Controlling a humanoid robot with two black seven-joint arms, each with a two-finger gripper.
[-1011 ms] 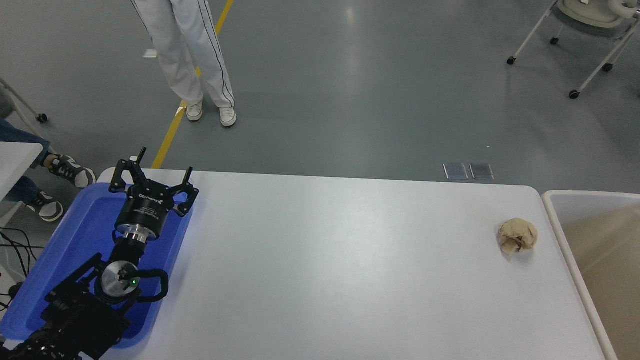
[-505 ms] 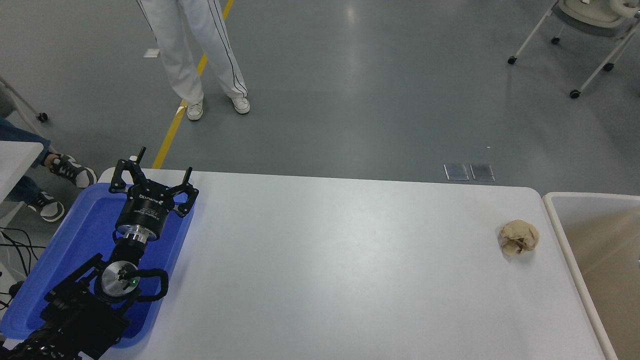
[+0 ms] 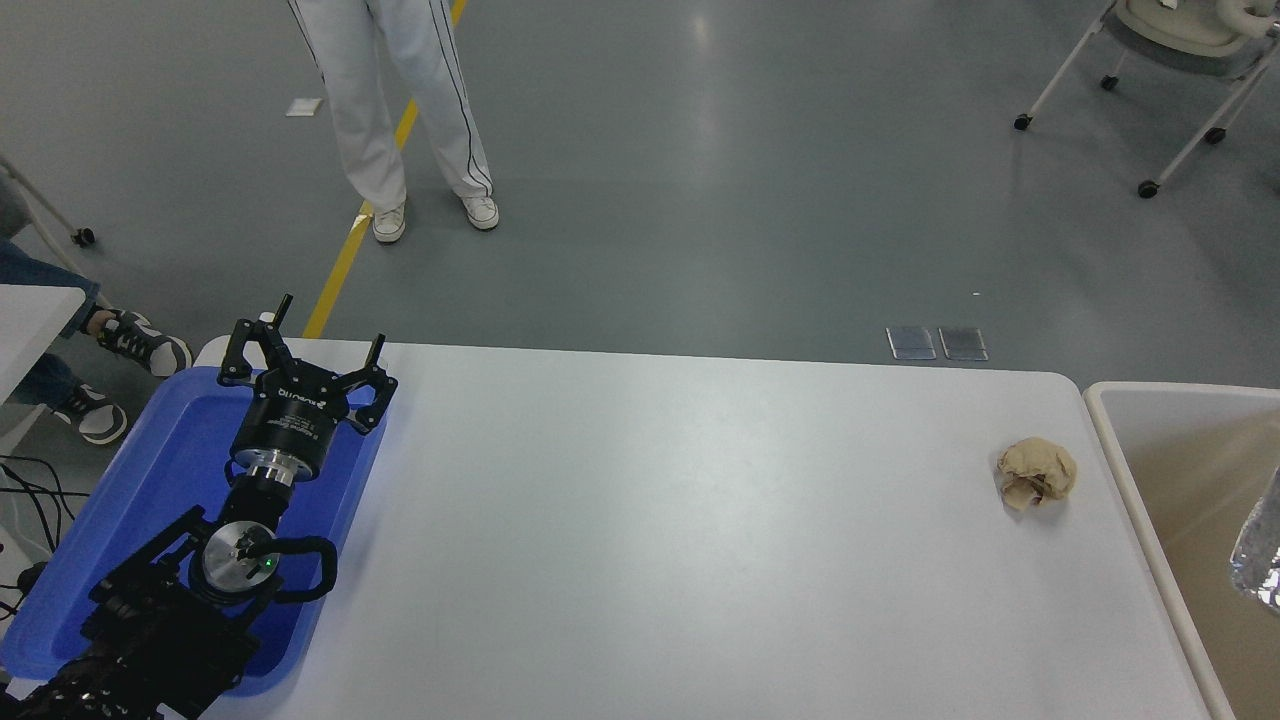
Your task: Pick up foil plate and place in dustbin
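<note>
Nearest, at the lower left: the black left arm [image 3: 160, 620], resting over the blue tray [image 3: 150, 480]. Reaches away from the camera, with a small green light on its round joint. Ends in the left gripper [image 3: 315, 350], hanging over the far right corner of the blue tray. Fingers spread wide apart, with nothing between them.

At the lower right edge: a small shiny piece of the foil plate [image 3: 1262, 550], silver and crinkly. Shows over the tan inside of the dustbin [image 3: 1130, 470], well inside the thick off-white rim. Cut off by the edge of the view, so cannot tell what holds it, or whether it touches the dustbin at all.

A bit farther, on the white table [image 3: 650, 520]: a crumpled tan paper ball [image 3: 1036, 473], lying near the right end, close to the dustbin rim but not touching it.

Past the table, on the grey floor: two small metal plates [image 3: 938, 342] side by side, and a yellow line [image 3: 350, 255]. At the far left, two dark shoes [image 3: 130, 345] of a person sitting.

Farthest, at the top: a person's legs [image 3: 400, 100] in white trousers and white shoes, standing by the yellow line. At the top right, a chair on wheels [image 3: 1180, 60].
</note>
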